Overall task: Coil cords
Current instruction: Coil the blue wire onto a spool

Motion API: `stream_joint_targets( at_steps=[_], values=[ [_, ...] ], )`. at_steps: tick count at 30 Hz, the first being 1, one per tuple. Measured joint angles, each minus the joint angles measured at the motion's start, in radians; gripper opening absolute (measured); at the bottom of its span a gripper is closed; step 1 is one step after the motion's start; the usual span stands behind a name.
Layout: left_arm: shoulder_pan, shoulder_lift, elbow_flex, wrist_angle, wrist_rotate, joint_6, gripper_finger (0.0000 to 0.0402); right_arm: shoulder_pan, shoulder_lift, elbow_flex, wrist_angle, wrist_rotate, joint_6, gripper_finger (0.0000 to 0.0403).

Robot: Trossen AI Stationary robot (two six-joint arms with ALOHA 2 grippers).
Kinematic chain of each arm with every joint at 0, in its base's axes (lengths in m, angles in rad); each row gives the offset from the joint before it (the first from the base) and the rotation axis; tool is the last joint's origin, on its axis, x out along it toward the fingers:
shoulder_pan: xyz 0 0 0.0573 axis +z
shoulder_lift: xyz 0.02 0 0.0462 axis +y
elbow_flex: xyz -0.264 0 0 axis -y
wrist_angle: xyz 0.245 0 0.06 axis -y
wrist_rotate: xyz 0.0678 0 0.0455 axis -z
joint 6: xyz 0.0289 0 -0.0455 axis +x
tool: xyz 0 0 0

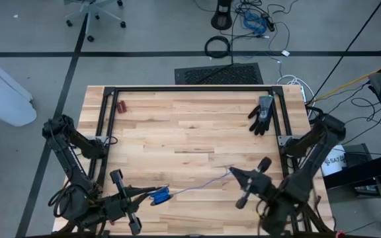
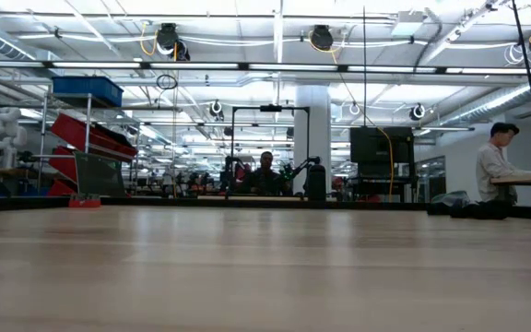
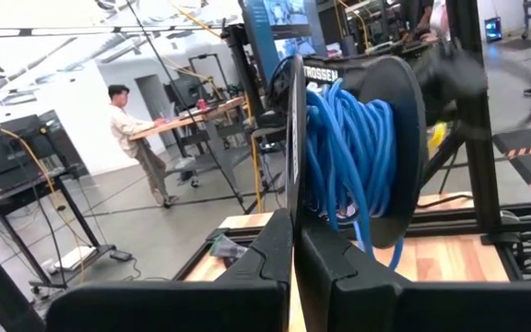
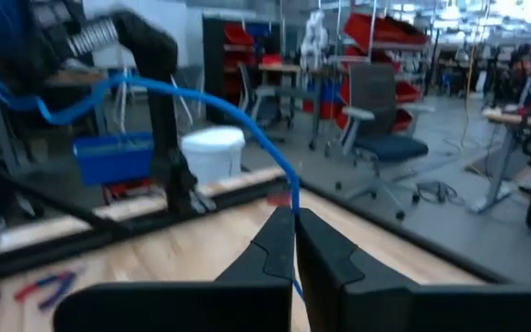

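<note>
The cord is a thin blue cable. Most of it is wound into a blue coil [image 1: 161, 195] at the tips of my left gripper [image 1: 152, 194], which is shut on it near the table's front edge. In the left wrist view the coil [image 3: 347, 152] stands just past the shut fingers. One strand [image 1: 200, 184] runs from the coil toward the table's right to my right gripper [image 1: 232, 172], which is shut on it. The low view shows neither the cord nor a gripper. My left gripper holds the coil by the black rim of its spool, pinched between its two fingers, which lie level. The place of contact sits at the fingertips. The coil is held in the air. My right gripper pinches a single strand of the cord [image 4: 292, 207] between its two fingertips, coming at it level from the table's right. From the fingers the strand [image 4: 192, 92] rises in a shallow arc toward the left arm, clear of the table. A short piece shows below, between the fingers [image 4: 298, 288].
A black glove [image 1: 262, 116] lies at the table's far right and a small red block [image 1: 120, 106] at its far left. A black frame rail [image 1: 190, 88] runs around the far part of the wooden table [image 1: 190, 132]. Loose cables lie on the floor beyond.
</note>
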Motion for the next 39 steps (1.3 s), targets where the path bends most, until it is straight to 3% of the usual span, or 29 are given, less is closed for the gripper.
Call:
stream_joint_targets(
  at_steps=[8,19,24,27,34,39],
  values=[
    [0.0,-0.001,0.0,-0.001,0.0,0.0,0.0006,0.031,-0.078,0.0,0.491,0.04,-0.631,0.0],
    [0.001,-0.001,0.0,-0.001,0.008,0.0,0.0006,0.03,-0.084,0.0,1.177,0.039,-1.423,0.0],
    [0.001,-0.001,0.0,-0.005,0.078,-0.005,0.0006,0.024,-0.084,0.0,1.486,0.006,-1.758,0.0],
    [0.001,-0.001,0.0,-0.005,0.105,-0.006,0.0006,0.014,-0.095,0.0,1.566,-0.063,-1.851,0.0],
    [0.0,-0.001,0.001,-0.005,0.124,-0.007,0.0006,-0.011,-0.122,0.0,1.57,-0.179,-1.857,0.0],
    [-0.014,-0.001,0.001,-0.005,0.249,-0.007,0.0006,-0.025,-0.142,0.0,1.588,-0.2,-1.885,0.0]
  ],
)
